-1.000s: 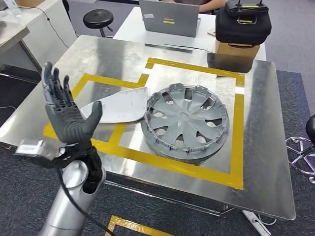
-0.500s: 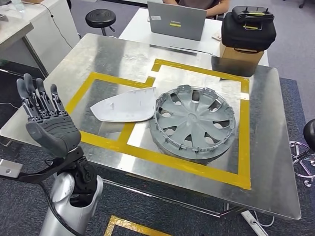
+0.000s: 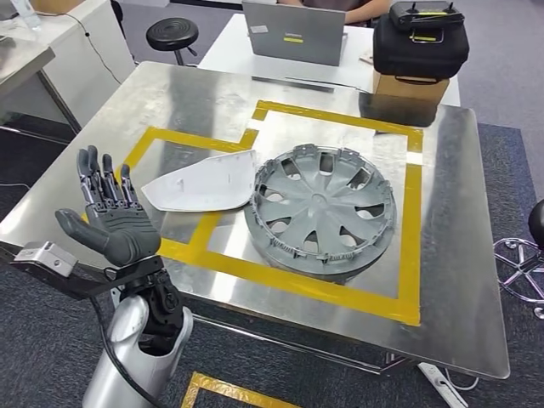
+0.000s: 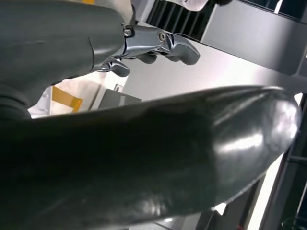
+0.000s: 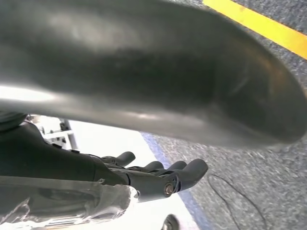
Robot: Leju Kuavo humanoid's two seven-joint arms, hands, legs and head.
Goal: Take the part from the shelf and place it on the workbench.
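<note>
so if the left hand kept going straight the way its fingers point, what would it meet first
Probably the white curved plastic panel on the metal workbench. The left hand hovers open at the near edge; its height above the surface is unclear.

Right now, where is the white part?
In the head view, the white part lies flat on the workbench, left of the grey wheel cover, across the yellow tape.

Hubcap and white part fill the desk's middle; bare metal lies along its left, near and right edges.
</note>
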